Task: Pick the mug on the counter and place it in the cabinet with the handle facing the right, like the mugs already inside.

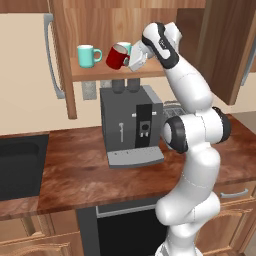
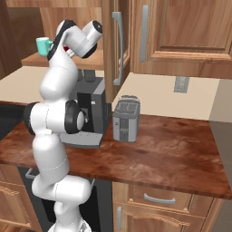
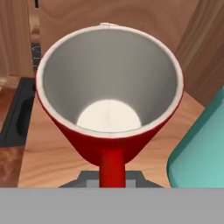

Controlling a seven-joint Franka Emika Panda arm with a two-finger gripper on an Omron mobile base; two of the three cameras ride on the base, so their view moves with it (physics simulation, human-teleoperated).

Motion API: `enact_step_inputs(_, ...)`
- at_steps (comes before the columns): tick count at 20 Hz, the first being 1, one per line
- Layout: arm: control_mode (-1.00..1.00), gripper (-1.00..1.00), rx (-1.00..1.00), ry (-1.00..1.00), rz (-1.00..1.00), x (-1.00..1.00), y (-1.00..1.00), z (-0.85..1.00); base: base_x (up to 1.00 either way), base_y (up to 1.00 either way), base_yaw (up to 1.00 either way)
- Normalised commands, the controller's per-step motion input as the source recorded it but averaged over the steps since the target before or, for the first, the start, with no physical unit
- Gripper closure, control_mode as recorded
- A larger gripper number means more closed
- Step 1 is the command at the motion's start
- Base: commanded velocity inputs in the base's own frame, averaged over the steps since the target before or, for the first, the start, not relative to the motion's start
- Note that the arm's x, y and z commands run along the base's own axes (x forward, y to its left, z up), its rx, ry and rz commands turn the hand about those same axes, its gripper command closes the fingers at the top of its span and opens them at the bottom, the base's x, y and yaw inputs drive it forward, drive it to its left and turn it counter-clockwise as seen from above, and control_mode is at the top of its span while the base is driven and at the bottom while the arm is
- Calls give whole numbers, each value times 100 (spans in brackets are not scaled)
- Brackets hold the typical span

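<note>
High in the upper middle of the frame, the gripper [image 1: 129, 61] is clamped on the mug [image 1: 117, 56] by its handle [image 3: 112, 168], tilted between two teal mugs [image 1: 89, 55] above the cabinet shelf [image 1: 92, 72]; a careless swing could knock either neighbour.

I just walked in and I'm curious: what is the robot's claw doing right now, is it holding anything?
Gripper: closed on the red mug, held tilted at the cabinet shelf.
</note>
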Motion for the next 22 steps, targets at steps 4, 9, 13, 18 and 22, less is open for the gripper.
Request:
enact_step_inputs(4,-100,100,0,6,1,3,0,-8,0,0,0)
enact_step_inputs(9,-100,-100,0,6,1,2,0,-7,0,0,0)
enact_step_inputs(13,-100,-100,0,2,1,0,0,-1,0,0,0)
enact_step_inputs(18,-100,-100,0,1,1,2,0,0,0,0,0)
enact_step_inputs(22,-100,-100,0,1,1,3,5,0,0,0,0)
